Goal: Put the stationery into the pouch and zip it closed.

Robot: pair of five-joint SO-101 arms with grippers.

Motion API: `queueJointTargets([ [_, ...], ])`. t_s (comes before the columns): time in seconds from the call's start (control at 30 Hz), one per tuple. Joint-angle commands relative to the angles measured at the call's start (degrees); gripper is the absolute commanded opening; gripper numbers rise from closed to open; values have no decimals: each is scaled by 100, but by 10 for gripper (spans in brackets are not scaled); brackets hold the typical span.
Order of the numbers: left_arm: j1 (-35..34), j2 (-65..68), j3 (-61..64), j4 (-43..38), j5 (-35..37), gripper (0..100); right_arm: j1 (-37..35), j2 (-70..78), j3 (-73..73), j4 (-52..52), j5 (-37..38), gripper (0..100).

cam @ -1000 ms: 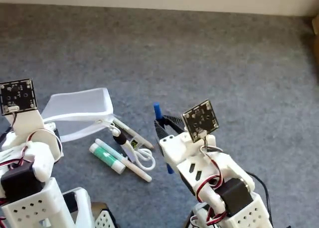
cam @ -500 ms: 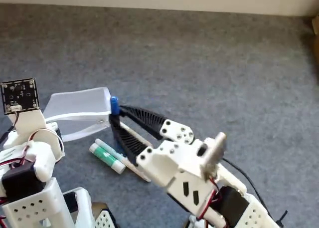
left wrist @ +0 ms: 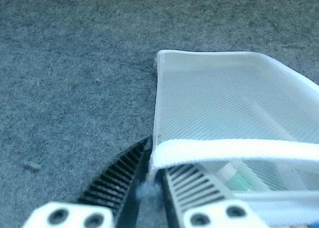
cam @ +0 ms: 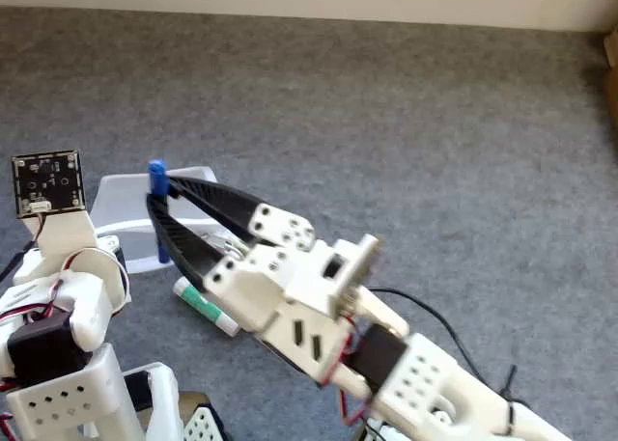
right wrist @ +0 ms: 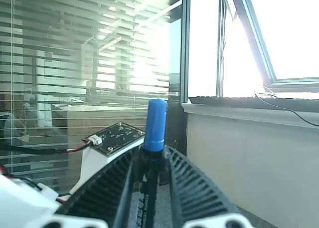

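A translucent white mesh pouch (cam: 121,202) lies at the left, its mouth held up. My left gripper (left wrist: 152,174) is shut on the pouch's white rim (left wrist: 234,148) at one corner. My right gripper (cam: 158,200) stretches across from the right and is shut on a blue pen (cam: 156,178), which stands upright over the pouch's mouth. In the right wrist view the blue pen (right wrist: 154,124) sticks up between the black fingers (right wrist: 192,180). A green and white glue stick (cam: 202,305) lies on the carpet just in front of the pouch. Other stationery there is hidden under the right arm.
Grey carpet (cam: 406,123) covers the whole surface, open behind and to the right. The left arm's camera board (cam: 46,183) stands close beside the pen. A black cable (cam: 435,320) trails from the right arm.
My right arm has swung left with the blue pen, from the middle of the carpet to above the pouch's mouth. The left arm has barely moved.
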Motion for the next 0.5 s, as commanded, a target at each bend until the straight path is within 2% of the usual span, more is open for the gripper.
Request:
queueJointTargets([
  [0.0, 251, 145, -40, -62, 0, 7, -40, 585, -409, -927, -9, 5],
  [0.2, 251, 145, -40, -167, 0, 7, -22, 1420, -690, -1112, 70, 5],
  [0.37, 251, 145, -40, -167, 0, 7, 31, 1754, -655, -1112, 1073, 5],
  [0.47, 224, 145, -40, -167, 0, 7, 22, 1631, -611, -1077, 1240, 5],
])
